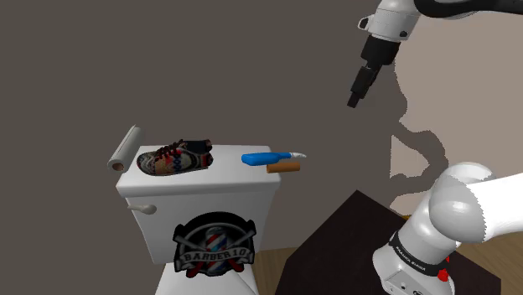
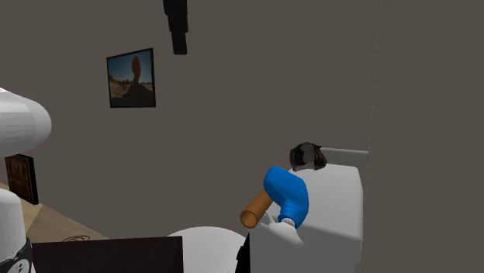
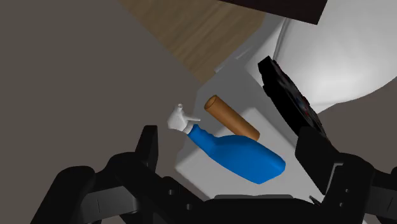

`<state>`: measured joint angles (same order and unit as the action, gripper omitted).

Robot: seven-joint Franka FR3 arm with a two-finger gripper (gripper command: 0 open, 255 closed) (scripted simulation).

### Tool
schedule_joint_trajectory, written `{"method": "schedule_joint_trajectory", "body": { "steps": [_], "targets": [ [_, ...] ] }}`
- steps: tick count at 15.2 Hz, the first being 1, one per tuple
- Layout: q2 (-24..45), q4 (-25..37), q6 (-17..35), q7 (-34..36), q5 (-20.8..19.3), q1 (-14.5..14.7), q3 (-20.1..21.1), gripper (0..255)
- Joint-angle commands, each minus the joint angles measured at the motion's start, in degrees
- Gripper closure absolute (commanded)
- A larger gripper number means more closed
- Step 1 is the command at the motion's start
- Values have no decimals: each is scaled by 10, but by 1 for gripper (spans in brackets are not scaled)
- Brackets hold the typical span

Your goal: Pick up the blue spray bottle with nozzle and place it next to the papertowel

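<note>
A blue spray bottle (image 1: 263, 158) with a white nozzle (image 1: 298, 155) lies on its side on the white toilet tank lid (image 1: 220, 179), at the shoulder view's right end. A rolled papertowel (image 1: 126, 149) lies at the opposite end of the lid. My gripper (image 1: 354, 101) hangs well above the lid and off past its right end, with nothing in it. In the wrist view the fingers (image 3: 149, 147) stand apart, and the bottle (image 3: 238, 156) lies far below between them. The second exterior view has the gripper (image 2: 179, 45) high above the bottle (image 2: 286, 194) and the papertowel (image 2: 346, 157).
A brown cylinder (image 1: 282, 168) lies right beside the bottle, on the lid's front side. A patterned shoe (image 1: 176, 157) sits between bottle and papertowel. The tank front carries a black barber logo (image 1: 213, 243). My dark stand (image 1: 352, 243) is at lower right. A framed picture (image 2: 130, 77) hangs on the wall.
</note>
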<state>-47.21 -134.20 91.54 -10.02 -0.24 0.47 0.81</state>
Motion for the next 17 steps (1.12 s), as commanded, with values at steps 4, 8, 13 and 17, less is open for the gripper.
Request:
{"method": "schedule_joint_trajectory", "body": {
  "steps": [4, 8, 13, 17],
  "targets": [
    [1, -57, 78, -62, -2, 16, -31, 0],
    [24, -116, 185, -148, -1, 39, -74, 0],
    [87, -162, 319, -266, 14, 79, -135, 0],
    [161, -174, 421, -376, 48, 129, -191, 0]
  ]
}}
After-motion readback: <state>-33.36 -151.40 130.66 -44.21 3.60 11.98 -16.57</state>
